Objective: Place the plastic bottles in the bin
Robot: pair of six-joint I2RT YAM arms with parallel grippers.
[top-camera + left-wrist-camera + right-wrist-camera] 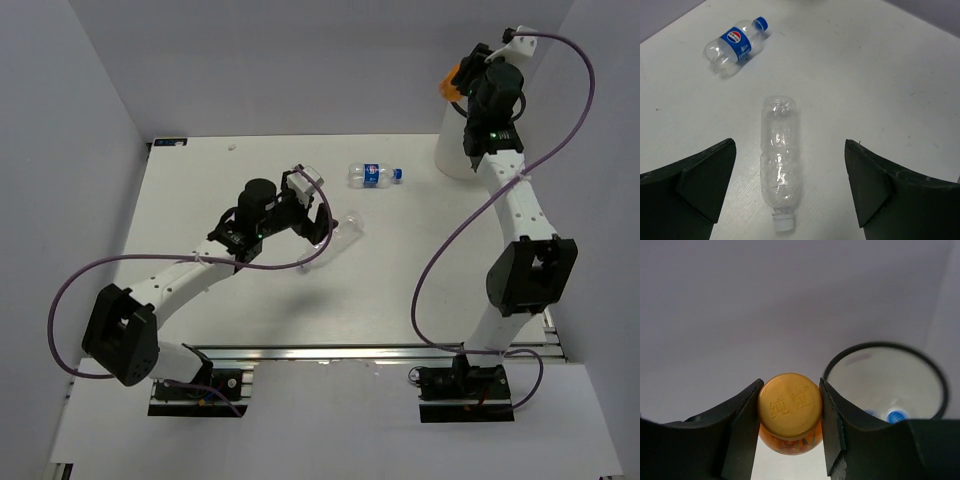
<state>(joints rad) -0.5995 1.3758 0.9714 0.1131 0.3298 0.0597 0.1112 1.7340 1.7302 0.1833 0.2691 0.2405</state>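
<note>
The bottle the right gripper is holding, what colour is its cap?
Orange-gold, like the bottle under it. The right wrist view shows the cap best.

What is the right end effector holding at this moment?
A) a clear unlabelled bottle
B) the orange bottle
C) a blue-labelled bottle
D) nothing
B: in the right wrist view the right end effector is closed on both sides of the orange bottle, near the bin.
</note>
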